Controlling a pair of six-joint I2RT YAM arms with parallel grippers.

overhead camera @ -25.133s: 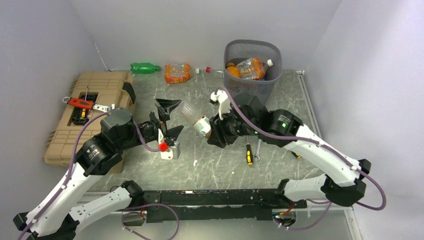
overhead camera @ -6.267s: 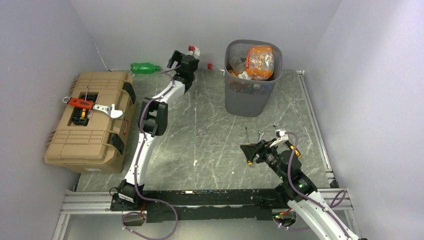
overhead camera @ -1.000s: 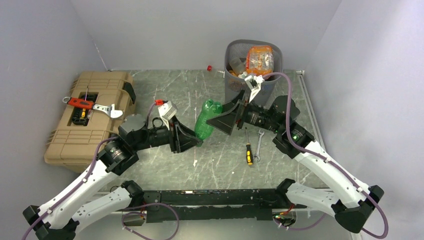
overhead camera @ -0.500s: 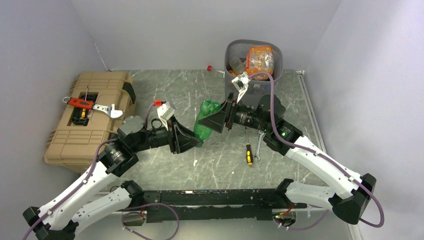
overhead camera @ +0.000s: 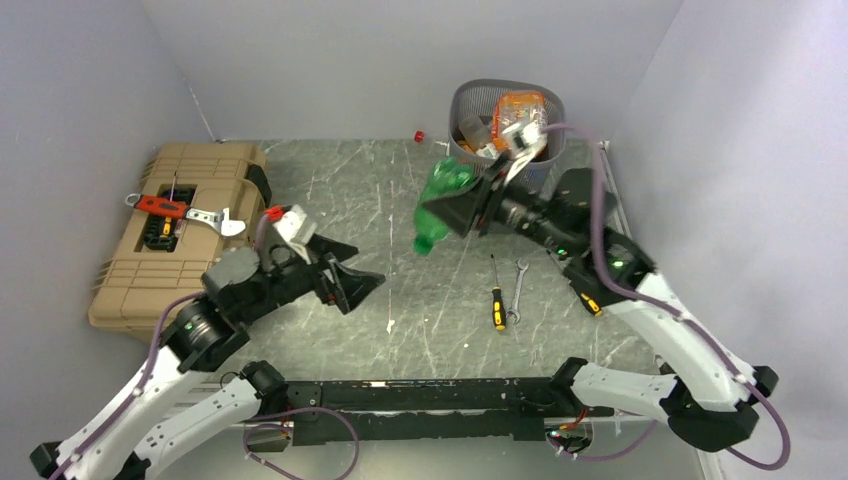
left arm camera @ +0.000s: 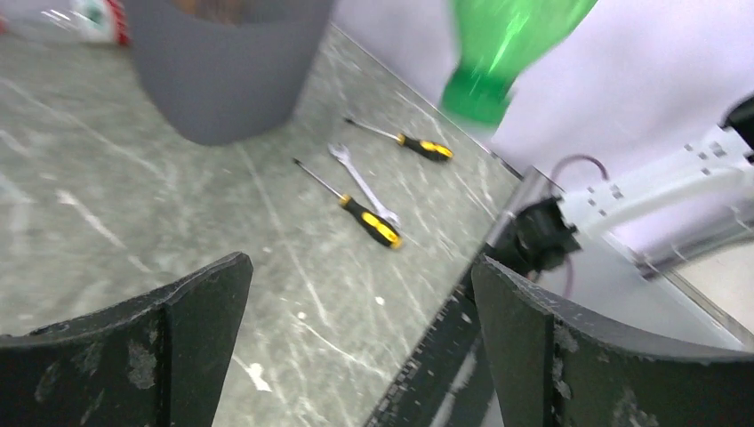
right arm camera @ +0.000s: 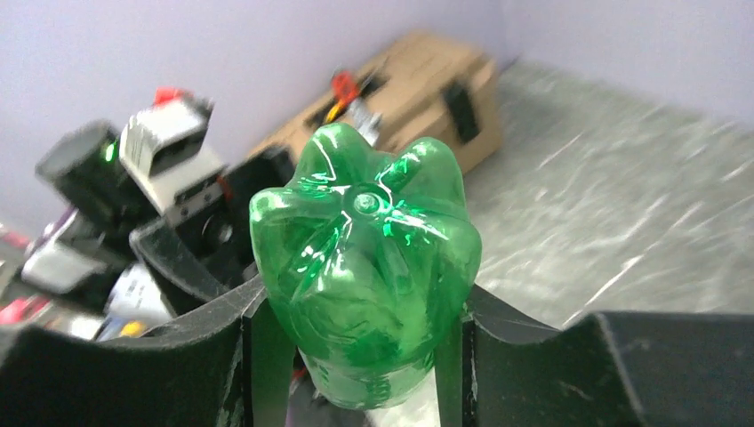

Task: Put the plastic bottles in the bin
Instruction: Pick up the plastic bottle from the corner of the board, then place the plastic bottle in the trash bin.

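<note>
**Top external view: green bottle hanging in the right end effector, just left of the bin**

At the far left, a tan toolbox (overhead camera: 175, 240) is sitting on the counter (overhead camera: 400, 330) with a red-handled silver wrench (overhead camera: 218, 216) lying on its lid. Beside it, the left end effector (overhead camera: 362, 265) is hovering high over the stone-patterned surface, its jaws spread wide and holding nothing; the left wrist view is showing only bare counter between them.

Further right, the green bottle (overhead camera: 440, 190) is hanging in the air, tilted, lumpy base up toward the bin and neck pointing down. The right end effector (overhead camera: 452, 212) is clamping it across the body, and the right wrist view is showing both jaws pressing its sides.

Behind it, a clear bottle with a red cap (overhead camera: 428, 140) is lying by the back wall. The bin (overhead camera: 553, 105) is standing at the back right, already holding several bottles, an orange-tinted one (overhead camera: 520, 108) lying on top.

In front of the bin, a black-and-yellow screwdriver (overhead camera: 497, 305) and a spanner (overhead camera: 518, 288) are lying just beside each other.
</note>
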